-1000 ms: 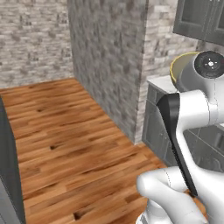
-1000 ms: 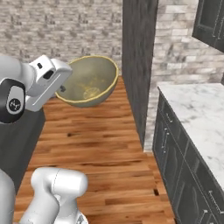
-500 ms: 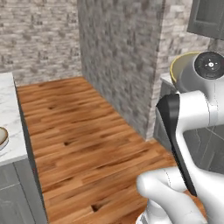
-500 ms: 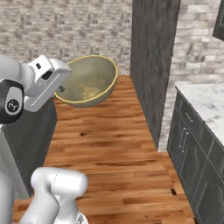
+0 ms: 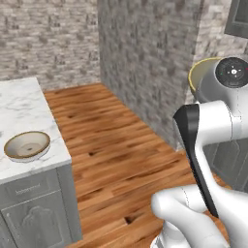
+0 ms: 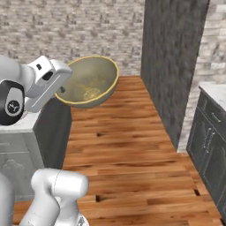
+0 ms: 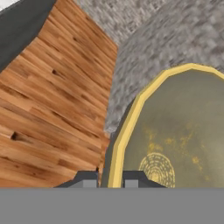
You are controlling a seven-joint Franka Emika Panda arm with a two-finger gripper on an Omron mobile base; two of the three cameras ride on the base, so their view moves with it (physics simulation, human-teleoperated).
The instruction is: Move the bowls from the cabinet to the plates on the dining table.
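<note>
The gripper [image 7: 106, 178] pinches the rim of one bowl [image 6: 90, 82], seen at upper left of the right base view. It looks rigid, smooth and breakable, so this thin rim grip may slip. Another bowl [image 5: 26, 146] sits on the marble-topped counter [image 5: 22, 104].

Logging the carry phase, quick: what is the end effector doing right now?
End effector: closed on the rim of the round olive-tan ceramic bowl, one fingertip on each side.

A home kitchen: a marble-topped counter [image 5: 24, 104] on a grey panelled base carries a ceramic bowl [image 5: 27, 145], with grey stone walls [image 5: 145, 53], wood-plank floor [image 5: 126, 155] and dark cupboards [image 6: 211, 145] beyond that counter.
</note>
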